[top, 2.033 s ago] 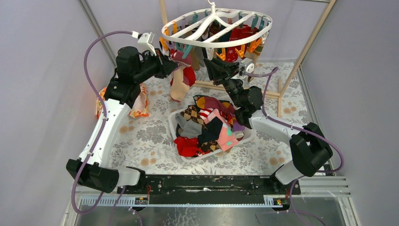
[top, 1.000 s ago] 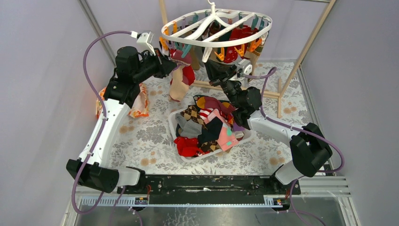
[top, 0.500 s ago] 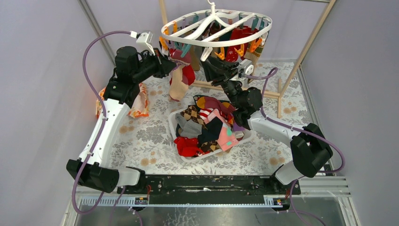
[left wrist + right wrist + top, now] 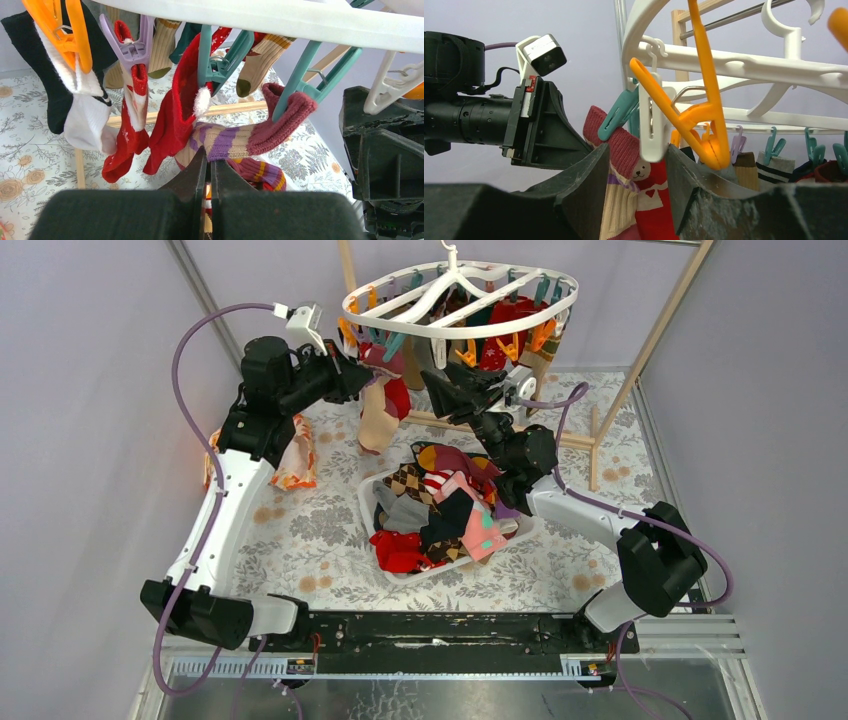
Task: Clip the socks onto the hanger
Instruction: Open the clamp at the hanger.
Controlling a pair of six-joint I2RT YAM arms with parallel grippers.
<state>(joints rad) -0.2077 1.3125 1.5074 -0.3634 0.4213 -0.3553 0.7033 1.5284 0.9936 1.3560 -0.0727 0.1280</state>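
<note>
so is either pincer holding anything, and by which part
The left pincer is shut on the striped sock, pinching its middle, below the maroon cuff at a teal clip. The right pincer is open around a white clip, gripping nothing.

Light was bright and even, shadows faint. The hanger [image 4: 300, 22] looked near blown-out in left wrist view; close foregrounds blurred.

Robot test booth in a lab, staged as a laundry corner. Plain lilac walls [image 4: 90, 440] box in a table with a floral cloth [image 4: 320, 530]. A left arm [image 4: 225, 510] and a right arm [image 4: 590, 512] are bolted to a black rail [image 4: 430, 628]; a hanger [image 4: 455, 280] hangs near a basket [image 4: 364, 502] of socks [image 4: 440, 510].
</note>
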